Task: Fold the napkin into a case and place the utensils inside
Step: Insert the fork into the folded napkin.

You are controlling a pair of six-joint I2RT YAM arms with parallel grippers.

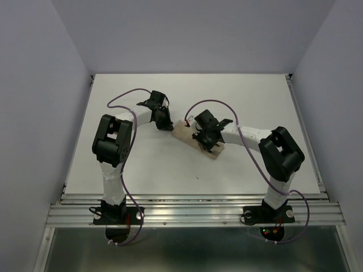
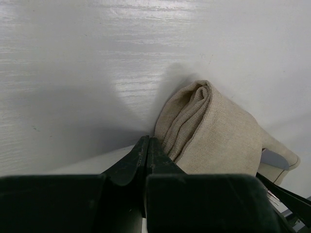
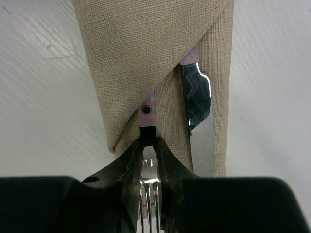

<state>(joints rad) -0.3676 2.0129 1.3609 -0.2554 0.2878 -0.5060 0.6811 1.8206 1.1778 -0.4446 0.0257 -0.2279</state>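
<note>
The beige napkin, folded into a narrow case [image 1: 190, 133], lies mid-table between both grippers. In the right wrist view the case [image 3: 146, 53] has a diagonal flap. My right gripper [image 3: 148, 143] is shut on the fork [image 3: 149, 187] at its neck; the tines lie between the fingers and the pinkish handle end [image 3: 147, 110] goes under the flap. The knife [image 3: 198, 111] sits in the case beside it, its silvery blade sticking out. My left gripper [image 2: 147, 141] is shut with nothing between its fingers, its tips on the table against the case's rolled end [image 2: 194, 116].
The white table [image 1: 255, 96] is walled by pale panels at left, right and back. A metal rail [image 1: 193, 212] runs along the near edge, where both arm bases stand. Purple cables loop over both arms.
</note>
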